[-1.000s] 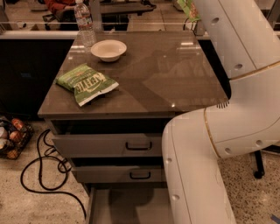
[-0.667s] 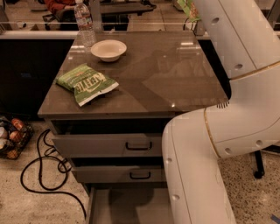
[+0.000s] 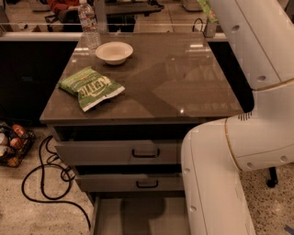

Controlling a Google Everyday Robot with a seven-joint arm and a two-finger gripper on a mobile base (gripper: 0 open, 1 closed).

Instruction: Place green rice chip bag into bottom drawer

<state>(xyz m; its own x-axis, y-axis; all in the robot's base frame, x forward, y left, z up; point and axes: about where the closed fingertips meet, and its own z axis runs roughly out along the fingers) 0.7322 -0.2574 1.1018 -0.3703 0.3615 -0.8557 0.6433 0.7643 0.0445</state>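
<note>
The white arm fills the right side of our view, from the top edge down to the bottom, and it covers the right end of the grey cabinet. The cabinet's brown surface lies before us. Beneath it, the two upper drawers sit nearly shut and show their black handles. The bottom drawer stands out open with its flat floor bare, and its right part is hidden behind the arm.

On the left half of the surface lies a dull green Kettle bag. Behind it stands a white bowl, and a water bottle stands at the far left corner. A black cable loops over the floor to the left.

The pincer is closed. A bright sliver of the green rice chip bag shows at the top edge, well apart from the bottom drawer.
</note>
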